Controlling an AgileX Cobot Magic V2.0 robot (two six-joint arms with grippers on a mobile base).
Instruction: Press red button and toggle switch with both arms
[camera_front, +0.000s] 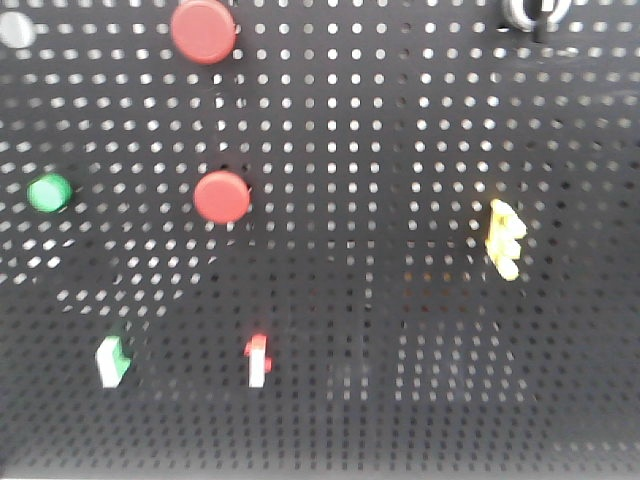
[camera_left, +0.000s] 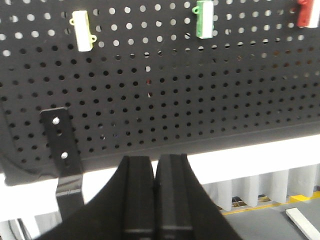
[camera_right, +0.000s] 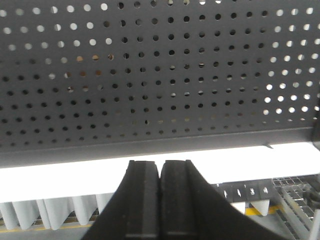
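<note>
In the front view, a blurred black pegboard fills the frame. An upper red button sits near the top edge, and a lower red button sits beneath it, level with a green button. A yellow toggle switch stands well apart from them. Lower down are a green switch and a red switch.

In the left wrist view, the left pincer has its two dark fingers pressed together with nothing between them. The pegboard rises beyond it. Far above its tips are a pale switch up to one side, the green switch nearly overhead, and the red switch at the far corner. A black bracket hangs just beside the pincer.

In the right wrist view, the right pincer is likewise closed on nothing. A white ledge runs just past its tips, under the pegboard. No button or switch shows here.
</note>
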